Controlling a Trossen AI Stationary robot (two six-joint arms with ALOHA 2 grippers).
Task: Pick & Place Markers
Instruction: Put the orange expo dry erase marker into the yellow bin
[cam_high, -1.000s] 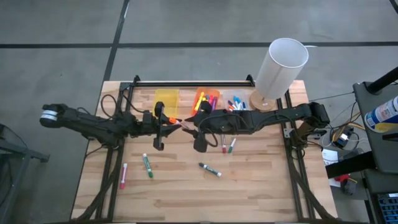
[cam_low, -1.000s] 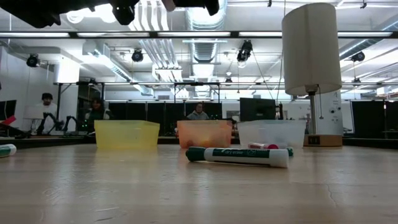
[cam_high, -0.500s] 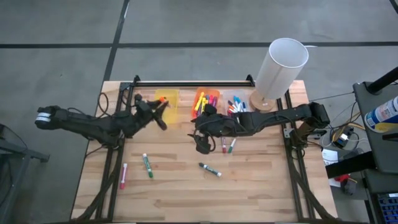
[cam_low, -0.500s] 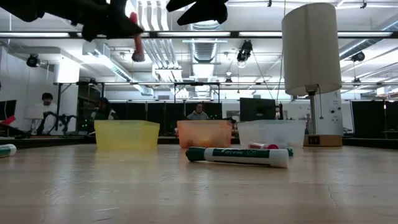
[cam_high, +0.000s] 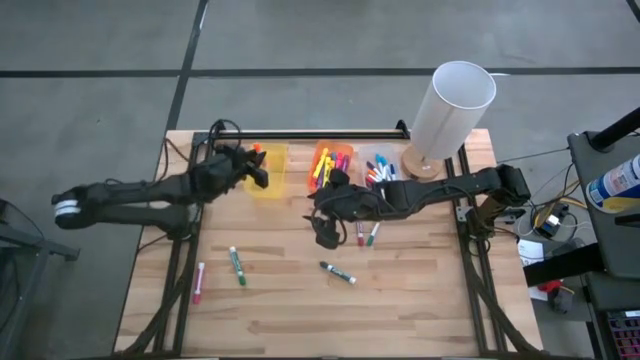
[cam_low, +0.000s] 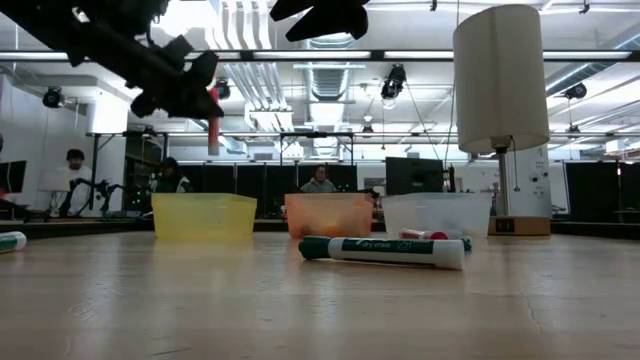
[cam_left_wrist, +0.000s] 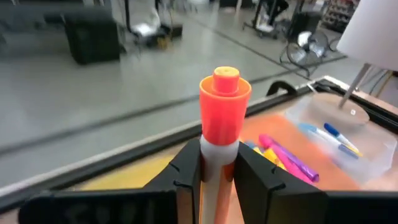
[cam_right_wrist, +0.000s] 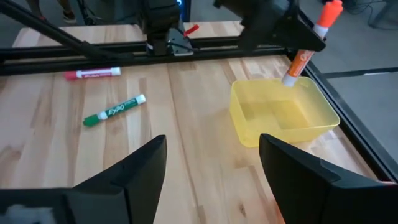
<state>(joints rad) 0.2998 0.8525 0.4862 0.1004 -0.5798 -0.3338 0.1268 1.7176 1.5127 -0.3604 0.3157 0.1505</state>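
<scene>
Left tool (cam_left_wrist: 219, 163) clamped an orange-capped marker (cam_left_wrist: 221, 134) upright over the yellow bin (cam_right_wrist: 283, 112), as far as I could judge. Right tool (cam_right_wrist: 211, 168), fingers apart, hung mid-desk (cam_high: 300, 300) over nothing.

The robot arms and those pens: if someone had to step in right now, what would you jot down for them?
Left gripper: shut on an orange marker, held above the yellow bin.
Right gripper: open, empty, over mid-table.
Done: markers lie in the orange bin and the clear bin; the yellow bin looks empty.
Left: drop the orange marker; then collect two green markers, a pink one, and two more near the right arm.
</scene>
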